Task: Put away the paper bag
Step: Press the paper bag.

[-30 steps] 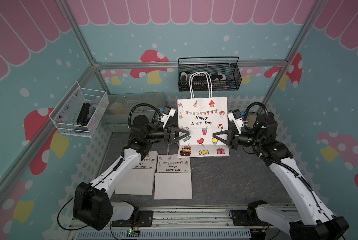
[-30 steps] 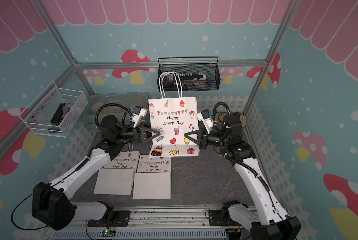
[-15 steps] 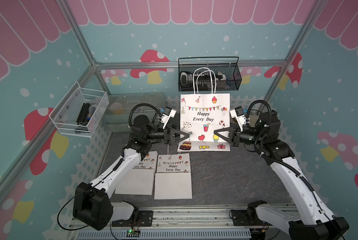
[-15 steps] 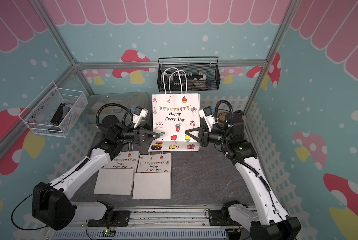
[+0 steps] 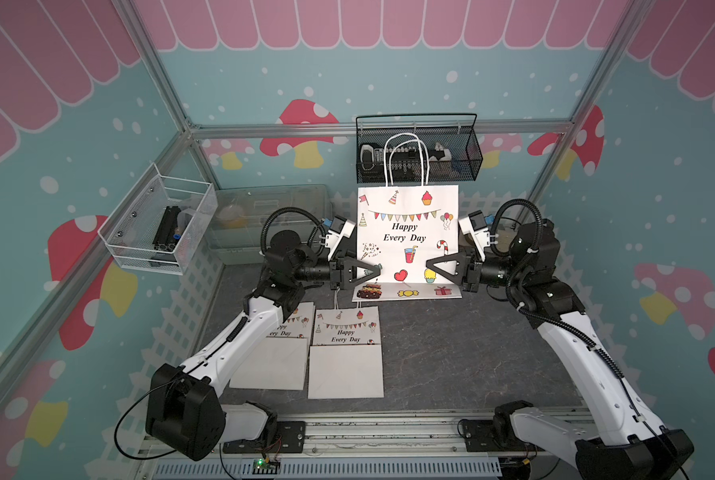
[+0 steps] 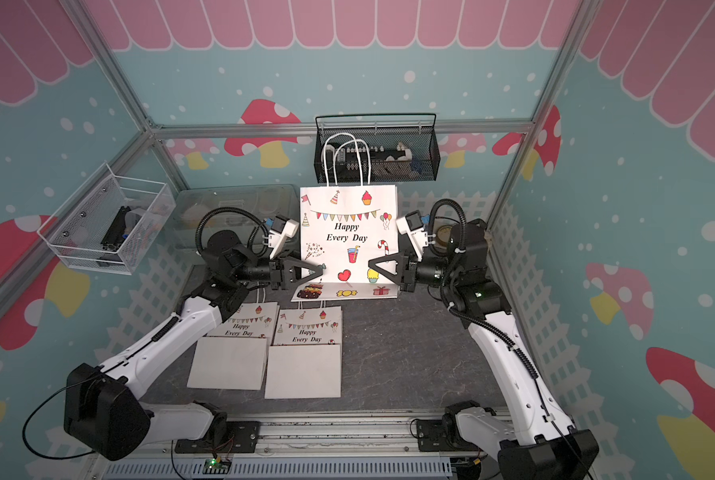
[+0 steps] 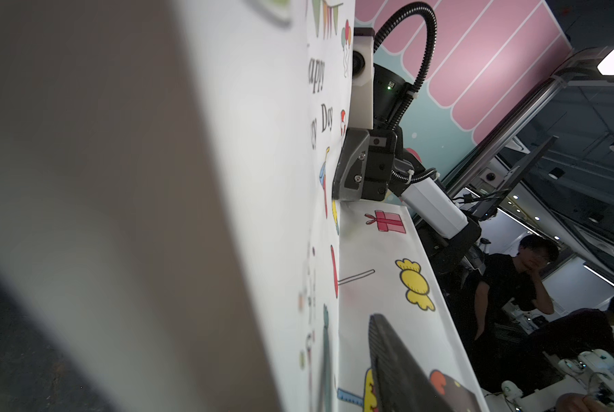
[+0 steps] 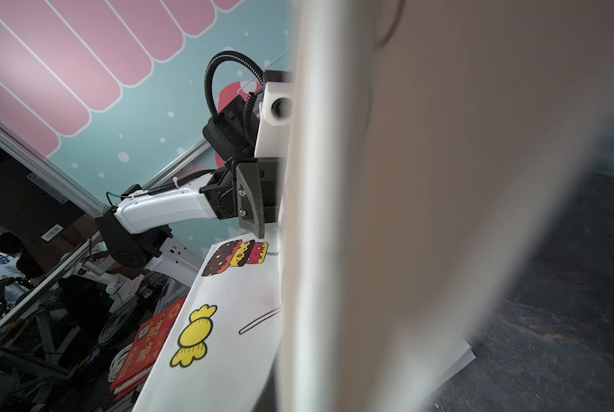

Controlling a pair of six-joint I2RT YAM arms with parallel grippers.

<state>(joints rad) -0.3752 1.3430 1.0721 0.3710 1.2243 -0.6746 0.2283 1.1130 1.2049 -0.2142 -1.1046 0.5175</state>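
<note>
Both top views: shows a white paper bag (image 5: pixel 407 232) (image 6: pixel 347 237) printed with party drawings and "Happy Every Day", upright at 12 o'clock held in the air above the dark stone-patterned tabletop (image 5: pixel 451 353), its lower strip bent forward toward 6 o'clock. Shows its white rope handles (image 5: pixel 403 158) in front of a black wire-mesh basket (image 5: pixel 466 162) at 12 o'clock on the back wall. Puts the left gripper (image 5: pixel 376 272) at the bag's 9 o'clock edge, tips overlapping the paper; cannot tell that claw's state, released or grasping. Puts the right gripper (image 5: pixel 428 264) at the 3 o'clock edge, clenched on the bag. Shows two flat folded paper bags (image 5: pixel 345 353) of the same print side by side at 7 o'clock of the upright one, a clear lidded plastic box (image 5: pixel 272 216) at 10 o'clock, and a white wire basket (image 5: pixel 183 187) on the side wall at 9 o'clock.

Left wrist view: fills most of the frame with blurred bag paper close to the lens. Shows the bent strip with its yellow candy and red gift drawings, and one dark finger (image 7: pixel 394 364) of the left gripper over that strip; hides the other finger. Shows the right gripper (image 7: pixel 337 192) pinched at the fold on the far edge.

Right wrist view: again mostly blurred paper. Shows the bent strip with its cake and candy drawings, and the left gripper (image 8: pixel 259 224) at the far edge, close against the printed face just above the fold.
</note>
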